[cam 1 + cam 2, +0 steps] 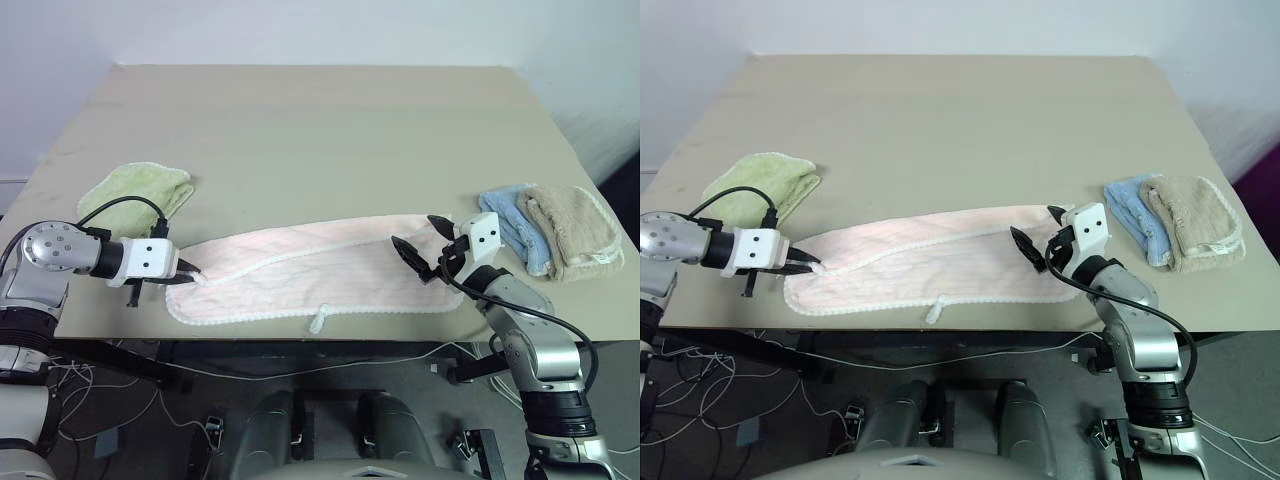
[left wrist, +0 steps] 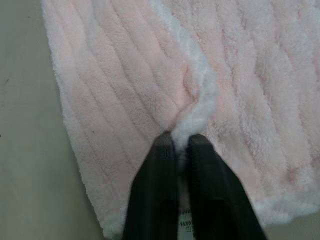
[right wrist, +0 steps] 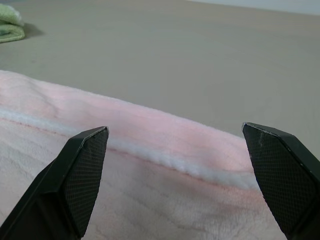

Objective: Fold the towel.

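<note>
The worktop (image 1: 300, 130) carries everything, its far half bare; the towel (image 1: 320, 270), long and pale pink with white trim, lies flat along the near edge, seemingly already doubled lengthwise, since a white edge runs along its middle; a small loop tag (image 1: 318, 322) sticks out from the towel's near edge; a green towel (image 1: 135, 192) sits folded near the left corner, and a blue towel (image 1: 508, 226) and a beige towel (image 1: 572, 232) lie folded side by side at the right, likely set clear of the work; the left claw (image 2: 181, 142) is pinched tight on a ridge of white trim at the towel's left end, probably to lift that end across; the right claw (image 3: 175, 145) hovers wide apart over the right end's edge, gripping nothing, apparently ready to close.
</note>
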Controlling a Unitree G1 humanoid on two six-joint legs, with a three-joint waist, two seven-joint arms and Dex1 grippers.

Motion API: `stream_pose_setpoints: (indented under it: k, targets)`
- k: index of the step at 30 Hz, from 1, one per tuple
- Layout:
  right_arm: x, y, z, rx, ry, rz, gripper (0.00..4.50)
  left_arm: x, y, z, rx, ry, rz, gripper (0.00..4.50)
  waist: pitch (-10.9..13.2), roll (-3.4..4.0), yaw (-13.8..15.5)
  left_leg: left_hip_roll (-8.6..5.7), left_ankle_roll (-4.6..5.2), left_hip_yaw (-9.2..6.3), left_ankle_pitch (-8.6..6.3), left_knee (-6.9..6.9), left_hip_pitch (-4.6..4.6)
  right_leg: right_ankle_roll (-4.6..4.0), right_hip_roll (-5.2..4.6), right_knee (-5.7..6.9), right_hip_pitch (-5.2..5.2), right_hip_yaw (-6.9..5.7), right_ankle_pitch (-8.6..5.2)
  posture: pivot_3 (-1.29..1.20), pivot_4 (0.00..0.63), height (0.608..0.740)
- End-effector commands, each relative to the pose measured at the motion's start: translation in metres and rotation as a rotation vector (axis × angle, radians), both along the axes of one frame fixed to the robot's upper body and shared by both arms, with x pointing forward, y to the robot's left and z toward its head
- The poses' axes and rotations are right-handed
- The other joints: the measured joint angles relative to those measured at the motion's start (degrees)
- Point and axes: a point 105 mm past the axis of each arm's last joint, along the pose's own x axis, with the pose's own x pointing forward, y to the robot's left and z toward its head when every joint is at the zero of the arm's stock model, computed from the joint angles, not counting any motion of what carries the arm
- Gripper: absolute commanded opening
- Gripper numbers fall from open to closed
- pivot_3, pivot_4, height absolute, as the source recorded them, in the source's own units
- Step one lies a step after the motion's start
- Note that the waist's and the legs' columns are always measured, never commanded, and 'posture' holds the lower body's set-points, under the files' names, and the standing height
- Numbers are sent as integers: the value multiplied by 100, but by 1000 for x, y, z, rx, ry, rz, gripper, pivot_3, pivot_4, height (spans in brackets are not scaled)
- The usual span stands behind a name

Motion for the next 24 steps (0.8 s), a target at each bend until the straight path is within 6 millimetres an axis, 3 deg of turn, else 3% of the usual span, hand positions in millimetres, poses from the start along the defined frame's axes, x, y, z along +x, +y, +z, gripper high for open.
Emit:
stream_pose_setpoints:
  k: [1,7,14,24]
  targets:
    - [1,1,14,7,-58,8,4500,-2,2,13,-18,-8,5,19,0,0,-2,0,0,0,0,0,0,0,0,0,0,0,0,0,150,701]
    - [1,2,14,7,-60,7,4500,4,-3,34,-208,29,88,19,0,0,-2,0,0,0,0,1,0,0,0,1,0,0,0,0,150,701]
    - [0,1,19,-23,-74,14,4500,11,4,43,-287,19,180,19,0,0,-4,0,-6,0,4,1,0,1,2,1,0,0,-1,0,150,701]
    - [15,-4,26,-385,-150,41,4500,16,0,47,-373,-3,230,19,0,0,-17,-1,-19,1,11,2,0,1,1,2,0,0,-1,0,150,701]
